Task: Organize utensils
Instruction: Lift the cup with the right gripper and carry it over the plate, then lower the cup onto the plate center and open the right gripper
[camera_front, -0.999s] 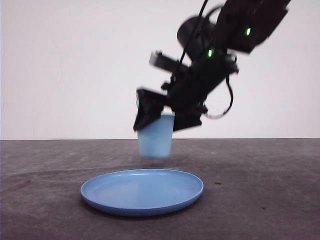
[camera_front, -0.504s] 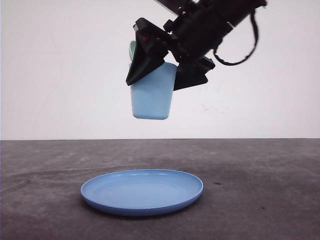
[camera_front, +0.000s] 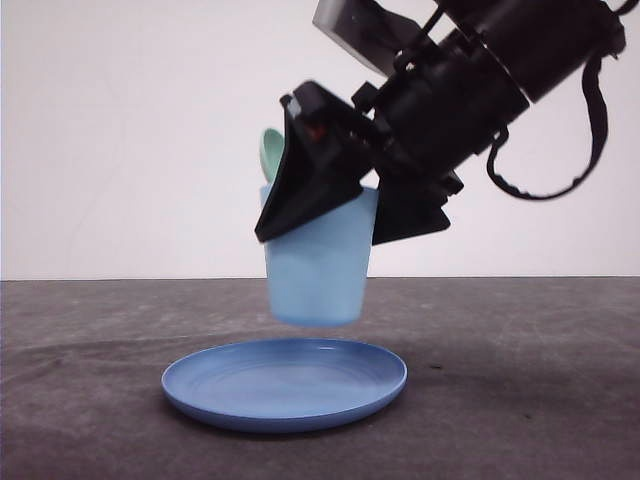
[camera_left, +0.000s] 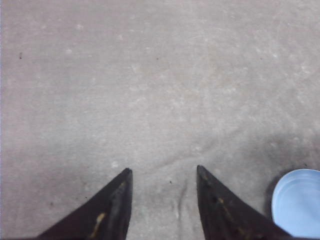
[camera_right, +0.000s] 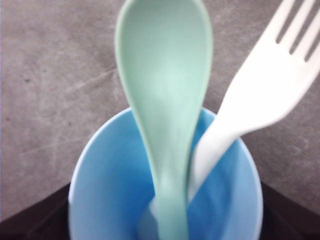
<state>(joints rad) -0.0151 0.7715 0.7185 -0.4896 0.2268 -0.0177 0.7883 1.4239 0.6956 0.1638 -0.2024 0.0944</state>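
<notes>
My right gripper (camera_front: 322, 236) is shut on the light blue cup (camera_front: 318, 272) and holds it in the air, just above the round blue plate (camera_front: 285, 385). The mint-green spoon (camera_right: 164, 70) and the white fork (camera_right: 265, 85) stand in the cup (camera_right: 100, 190), handles down, heads sticking out over the rim. In the front view the spoon's bowl (camera_front: 270, 150) peeks out behind the left finger; the fork is hidden there. My left gripper (camera_left: 162, 171) hangs open over bare table with nothing between its fingers.
The dark grey table (camera_front: 520, 400) stretches to both sides of the plate. A white wall stands behind it. In the left wrist view the plate's edge (camera_left: 299, 202) lies beside the gripper's finger.
The right gripper rose with the cup, then came down and nearer the camera. The cup now hangs low over the plate. The plate has not moved.
</notes>
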